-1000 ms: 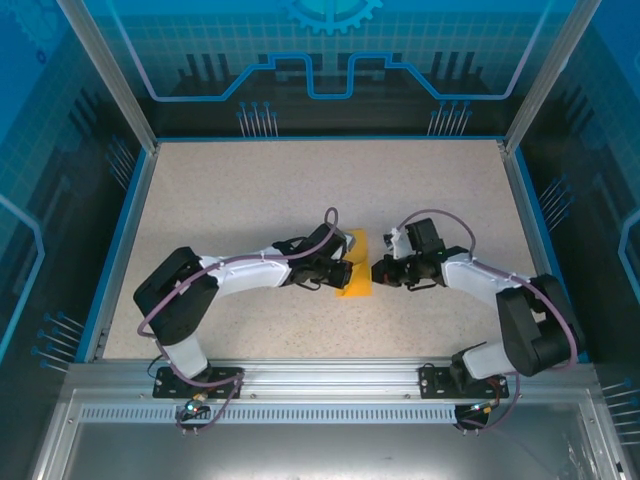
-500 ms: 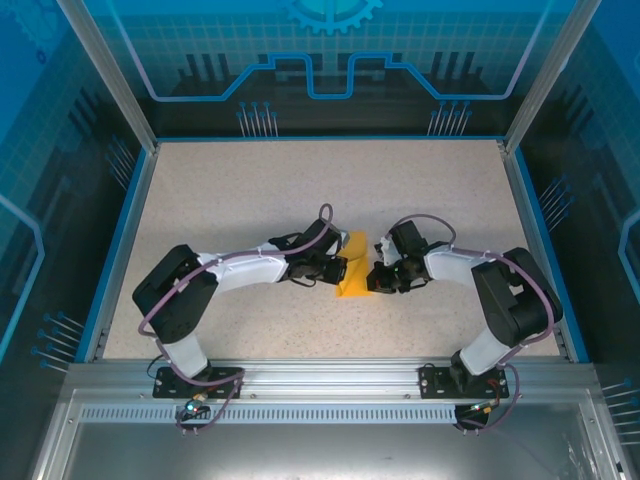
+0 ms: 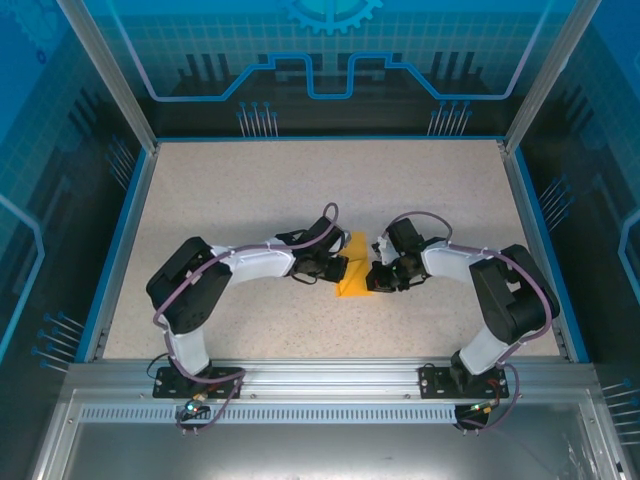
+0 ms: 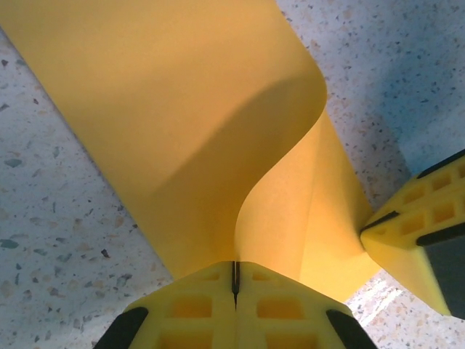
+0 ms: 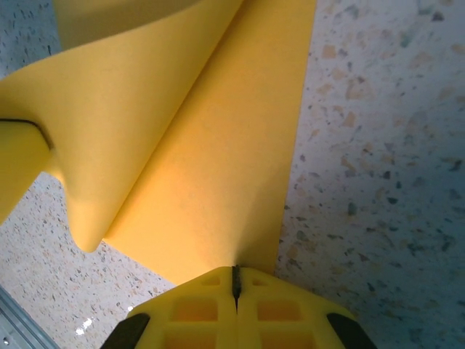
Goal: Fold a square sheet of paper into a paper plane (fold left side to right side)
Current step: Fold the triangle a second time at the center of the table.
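The square sheet of paper [image 3: 352, 270] lies mid-table, partly folded, orange-yellow and plain. In the left wrist view one flap of the paper [image 4: 182, 123] curls up off the table, and its edge runs into the seam of my left gripper [image 4: 235, 270], which is shut on it. My right gripper [image 5: 235, 275] is shut, its tips at the near edge of the flat part of the paper [image 5: 218, 182]. From above, the left gripper [image 3: 340, 268] and right gripper [image 3: 372, 278] face each other across the paper. No finished paper plane is in view.
The speckled table [image 3: 250, 190] has a blue rim [image 3: 128, 240] at its sides and a metal rail [image 3: 320, 375] at the near edge. The right gripper's yellow finger [image 4: 407, 240] comes close on the right in the left wrist view.
The right arm has drawn its elbow in and its gripper has moved slightly left to the paper's edge. The left arm has shifted a little, and the paper looks about as wide as before, with its flap raised.
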You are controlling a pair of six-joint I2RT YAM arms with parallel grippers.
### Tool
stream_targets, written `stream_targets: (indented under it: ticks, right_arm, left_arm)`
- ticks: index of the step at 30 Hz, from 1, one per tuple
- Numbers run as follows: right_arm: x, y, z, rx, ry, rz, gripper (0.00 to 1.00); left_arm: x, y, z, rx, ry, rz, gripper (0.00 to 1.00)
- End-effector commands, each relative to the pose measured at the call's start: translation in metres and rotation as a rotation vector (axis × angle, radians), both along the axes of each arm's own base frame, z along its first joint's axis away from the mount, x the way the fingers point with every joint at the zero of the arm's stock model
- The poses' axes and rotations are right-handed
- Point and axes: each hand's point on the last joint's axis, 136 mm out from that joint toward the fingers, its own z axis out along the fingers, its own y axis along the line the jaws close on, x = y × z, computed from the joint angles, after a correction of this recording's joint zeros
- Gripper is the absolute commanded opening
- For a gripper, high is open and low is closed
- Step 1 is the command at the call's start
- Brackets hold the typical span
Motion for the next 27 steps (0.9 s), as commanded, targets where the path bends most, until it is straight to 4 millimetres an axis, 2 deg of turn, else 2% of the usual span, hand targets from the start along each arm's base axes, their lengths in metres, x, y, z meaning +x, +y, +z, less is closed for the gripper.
stream_targets:
  ticks: [1,27]
  right_arm:
    - [-0.013,-0.012,-0.016,-0.087,0.052,0.017,0.0]
    - [-0.016,-0.012,-0.017,-0.098,0.06,0.035,0.0]
  left_arm:
    - [0.011,0.001,0.002,0.016,-0.015,0.002,0.03]
    - [0.015,0.01,-0.019,0.092,-0.001,0.015,0.05]
